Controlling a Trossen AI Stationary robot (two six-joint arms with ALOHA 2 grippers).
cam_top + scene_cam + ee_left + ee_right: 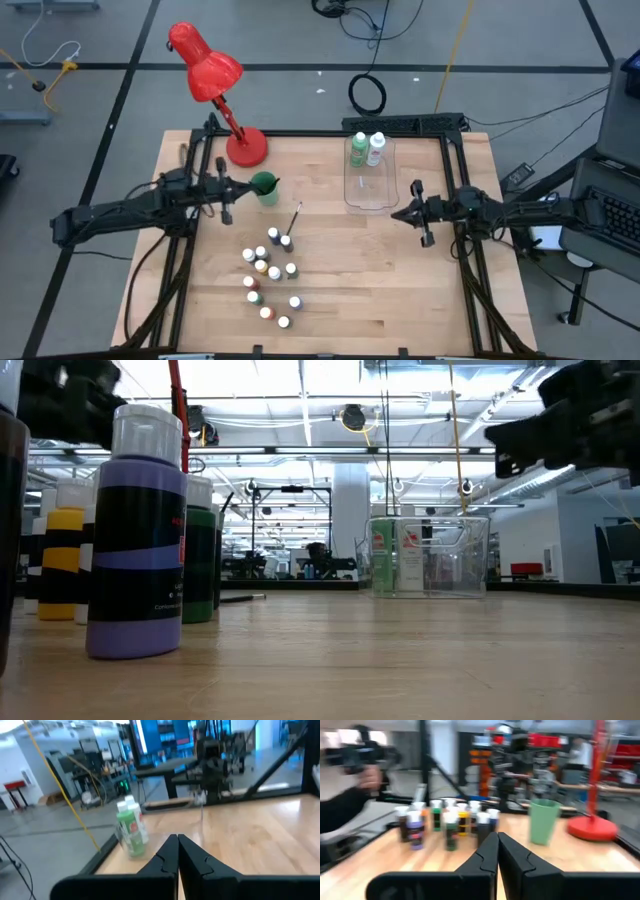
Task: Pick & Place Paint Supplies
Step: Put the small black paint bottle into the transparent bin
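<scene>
Several tiny white-capped paint bottles (270, 275) stand in a cluster on the wooden table's near middle; they also show in the right wrist view (447, 825) and close up in the low view (135, 540). A thin paintbrush (296, 218) lies at the cluster's far end. A larger green bottle (358, 150) and a white one (376, 148) stand upright inside the clear bin (368, 190). My left gripper (240, 187) hovers shut, level, just left of the green cup (265, 188). My right gripper (395, 214) hovers shut, level, near the bin's near right corner. Neither holds anything.
A red desk lamp (215, 85) stands at the far left of the table, its round base (592, 827) behind the cup. A dark frame (455, 180) runs round the table's edges. Bare wood lies between the bottle cluster and the bin.
</scene>
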